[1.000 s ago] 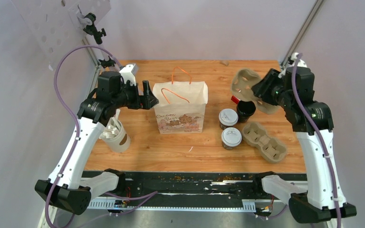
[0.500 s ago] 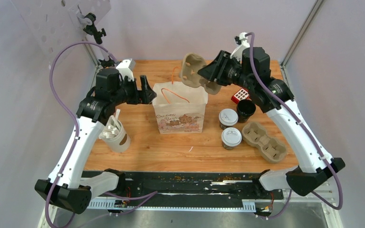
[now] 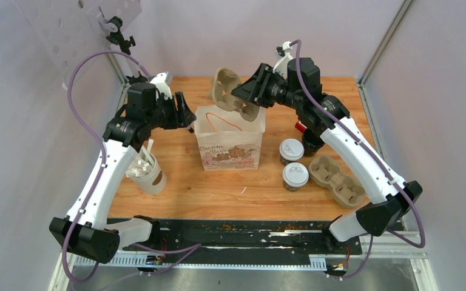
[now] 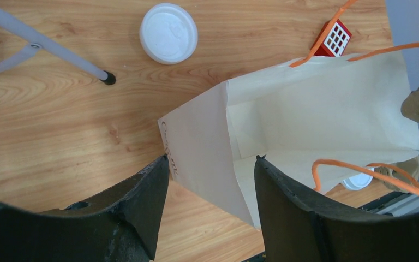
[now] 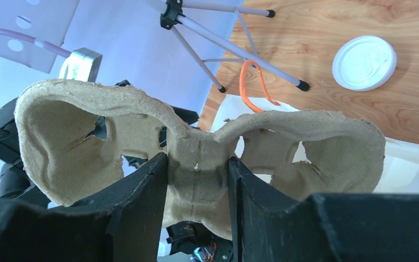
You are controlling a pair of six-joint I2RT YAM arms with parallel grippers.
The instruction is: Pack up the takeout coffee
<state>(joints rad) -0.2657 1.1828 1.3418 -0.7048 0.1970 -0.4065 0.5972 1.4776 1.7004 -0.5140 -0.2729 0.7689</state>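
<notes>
Lit brightly and evenly from above, with only faint, soft shadows just beside the paper bag [image 3: 230, 138]. Sharp around the bag in every view. Dark and slightly soft nearest each wrist lens. Washed pale on the walls behind the bag.

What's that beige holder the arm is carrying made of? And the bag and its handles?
The holder looks like moulded paper pulp: matte, fibrous, ragged at the cut-outs. The bag seems to be smooth cream paper, sharply creased at its folds. Its orange handles look like thin cord; paper or fabric, I cannot tell.
</notes>
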